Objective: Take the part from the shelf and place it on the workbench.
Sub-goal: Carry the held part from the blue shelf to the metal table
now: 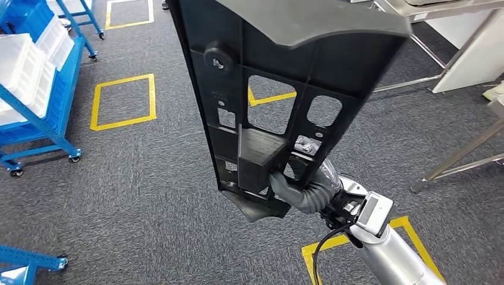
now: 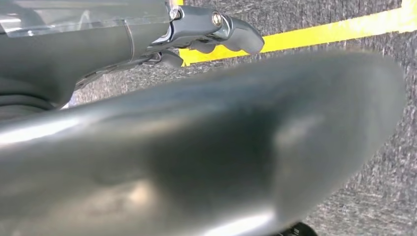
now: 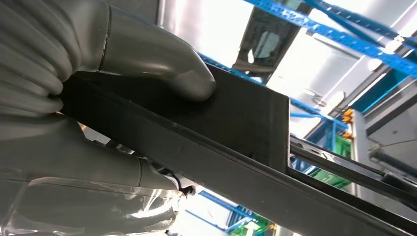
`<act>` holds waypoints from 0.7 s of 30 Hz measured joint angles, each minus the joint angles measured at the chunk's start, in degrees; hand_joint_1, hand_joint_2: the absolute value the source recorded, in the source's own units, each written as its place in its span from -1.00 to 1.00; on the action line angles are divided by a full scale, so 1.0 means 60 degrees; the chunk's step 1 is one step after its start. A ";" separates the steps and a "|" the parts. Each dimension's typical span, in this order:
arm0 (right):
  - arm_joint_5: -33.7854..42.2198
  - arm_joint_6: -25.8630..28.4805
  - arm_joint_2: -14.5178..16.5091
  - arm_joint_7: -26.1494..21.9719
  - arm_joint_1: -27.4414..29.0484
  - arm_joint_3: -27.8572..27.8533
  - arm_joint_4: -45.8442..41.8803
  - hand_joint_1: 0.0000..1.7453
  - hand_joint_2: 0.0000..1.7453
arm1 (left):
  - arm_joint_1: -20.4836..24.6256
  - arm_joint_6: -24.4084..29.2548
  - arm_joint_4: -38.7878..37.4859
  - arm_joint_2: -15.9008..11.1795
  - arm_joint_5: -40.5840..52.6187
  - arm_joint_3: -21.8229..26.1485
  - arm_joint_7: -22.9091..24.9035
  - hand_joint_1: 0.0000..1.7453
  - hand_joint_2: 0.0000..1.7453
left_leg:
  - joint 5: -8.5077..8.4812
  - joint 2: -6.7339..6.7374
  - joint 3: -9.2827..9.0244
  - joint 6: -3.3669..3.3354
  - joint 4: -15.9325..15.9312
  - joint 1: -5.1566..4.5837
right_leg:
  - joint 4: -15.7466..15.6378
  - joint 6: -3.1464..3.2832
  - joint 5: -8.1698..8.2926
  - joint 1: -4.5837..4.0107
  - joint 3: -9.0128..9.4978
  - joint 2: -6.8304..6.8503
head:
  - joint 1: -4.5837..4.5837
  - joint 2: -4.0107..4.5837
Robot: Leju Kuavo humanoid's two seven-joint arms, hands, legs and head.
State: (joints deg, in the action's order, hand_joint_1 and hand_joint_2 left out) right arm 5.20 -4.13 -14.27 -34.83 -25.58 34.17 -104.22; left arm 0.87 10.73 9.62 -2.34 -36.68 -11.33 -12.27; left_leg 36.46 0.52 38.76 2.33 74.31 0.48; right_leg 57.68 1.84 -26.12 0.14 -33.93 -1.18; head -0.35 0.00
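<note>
Above grey carpet, black part [image 1: 279, 89] held upright, gripped at lower end by right hand [image 1: 297, 189]; left hand [image 2: 216, 29] fingers open, holding nothing.

part [image 1: 279, 89]: matt black moulded plastic, ribbed, faint sheen on top edge. right hand [image 1: 300, 193]: grey ribbed rubbery cover, smooth satin thumb [image 3: 147, 59]. forearm [image 1: 392, 258]: brushed silver metal. floor [image 1: 148, 196]: rough grey carpet, glossy yellow tape. shelf cart [image 1: 41, 107]: blue painted metal, translucent white plastic bins [image 1: 24, 65]. left hand [image 2: 216, 32]: dark glossy fingers
</note>
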 joint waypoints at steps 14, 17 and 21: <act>0.2183 -0.1714 -0.1114 0.0290 -0.0159 -0.1066 -0.0489 1.00 1.00 | -0.0036 -0.0044 -0.0007 0.0020 -0.0311 0.0027 0.0147 -1.00 -1.00 | -0.1509 0.0362 -0.1275 -0.0500 -0.2930 -0.0022 | 0.1251 -0.0521 -0.0406 0.0110 -0.0589 0.0374 | 0.0055 0.0000; 0.2194 -0.1993 -0.1264 0.0438 -0.0098 -0.1633 -0.0762 1.00 1.00 | -0.0024 -0.0166 -0.0007 -0.0010 -0.0325 0.0027 0.0198 -1.00 -1.00 | -0.1405 0.0580 -0.1283 -0.0357 -0.2845 -0.0083 | 0.0113 -0.0421 -0.0105 0.0025 -0.0035 0.0719 | 0.0045 0.0000; 0.2056 -0.2096 -0.1303 0.0572 0.0043 -0.1972 -0.0957 1.00 1.00 | 0.0059 -0.0240 -0.0007 -0.0036 -0.0369 0.0027 0.0227 -1.00 -1.00 | -0.1156 0.0571 -0.1239 -0.0171 -0.2606 -0.0051 | 0.0048 -0.0237 -0.0040 0.0037 -0.0042 0.0390 | 0.0030 0.0000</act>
State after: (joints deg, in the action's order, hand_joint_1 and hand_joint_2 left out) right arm 17.53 -16.70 -22.09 -31.40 -25.32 22.34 -109.97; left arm 1.22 9.29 9.57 -2.55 -38.89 -11.17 -10.91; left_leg 29.52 3.95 31.32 1.31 58.68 0.18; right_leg 57.96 0.42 -26.36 0.36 -34.18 1.16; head -0.17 0.00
